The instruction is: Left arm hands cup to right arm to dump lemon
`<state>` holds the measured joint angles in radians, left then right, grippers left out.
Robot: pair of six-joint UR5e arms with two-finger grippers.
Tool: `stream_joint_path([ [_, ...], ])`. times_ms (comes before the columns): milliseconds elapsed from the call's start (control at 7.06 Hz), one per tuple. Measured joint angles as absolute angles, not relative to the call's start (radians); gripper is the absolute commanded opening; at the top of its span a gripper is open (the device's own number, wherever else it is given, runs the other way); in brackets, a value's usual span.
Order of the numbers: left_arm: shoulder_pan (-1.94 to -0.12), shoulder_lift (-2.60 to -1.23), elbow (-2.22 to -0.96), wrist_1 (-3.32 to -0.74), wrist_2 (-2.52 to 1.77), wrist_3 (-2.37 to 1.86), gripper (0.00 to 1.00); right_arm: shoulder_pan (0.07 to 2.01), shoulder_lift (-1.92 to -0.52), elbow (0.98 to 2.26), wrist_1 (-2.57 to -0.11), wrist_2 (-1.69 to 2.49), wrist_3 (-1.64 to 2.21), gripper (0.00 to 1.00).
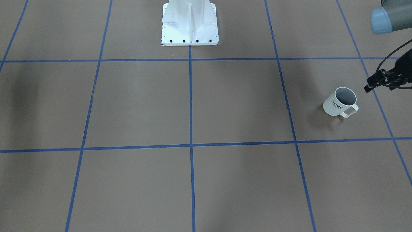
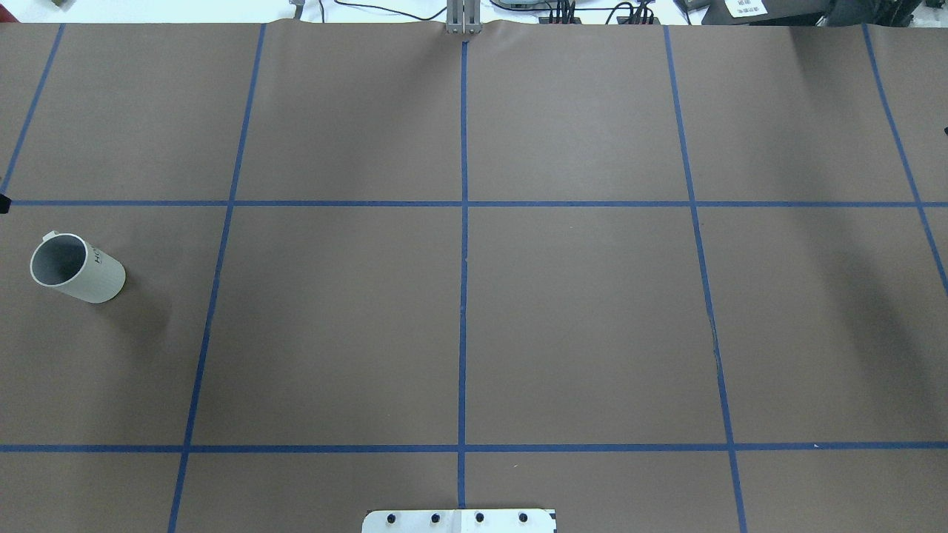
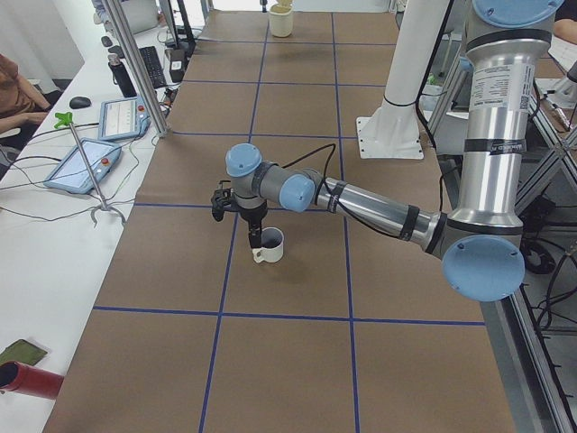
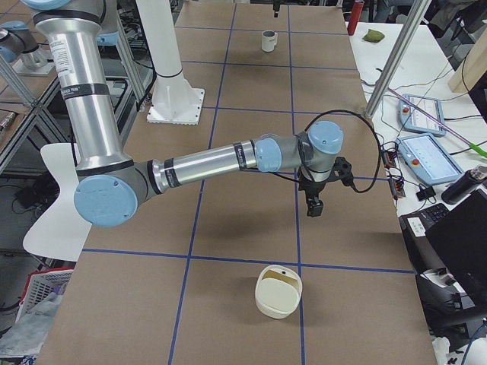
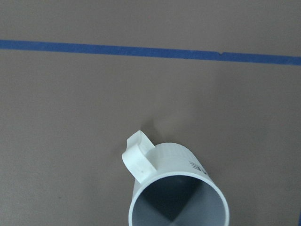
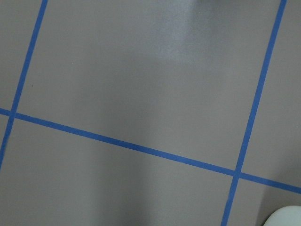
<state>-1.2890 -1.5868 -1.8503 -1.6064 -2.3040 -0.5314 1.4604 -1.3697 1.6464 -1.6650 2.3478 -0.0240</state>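
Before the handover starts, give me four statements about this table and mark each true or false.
The cup stands upright on the table. True.
The cup is on the robot's right side. False: it stands on the left, near the left arm.
The left gripper holds the cup aloft. False: the cup rests on the table, the left gripper apart from it.
The cup's handle points away from the robot's base. True.

Brown table (image 2: 578,311) with blue tape lines (image 2: 464,296) carries a cream tub (image 4: 279,293) near its right end; a tablet (image 3: 126,117) lies beyond its operators' edge
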Motion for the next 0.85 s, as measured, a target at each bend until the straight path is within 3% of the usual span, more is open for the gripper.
stream_joint_path([
  [425,-1.347,-1.564,-1.831,-1.630,-2.179,-0.523,1.00,1.492,-1.401,1.642,-1.656,2.247,-0.024,0.99],
  [850,-1.457,-1.552,-1.778,-1.620,-2.195,-0.311,1.00,1.583,-1.545,1.642,-1.570,2.326,-0.044,1.00],
])
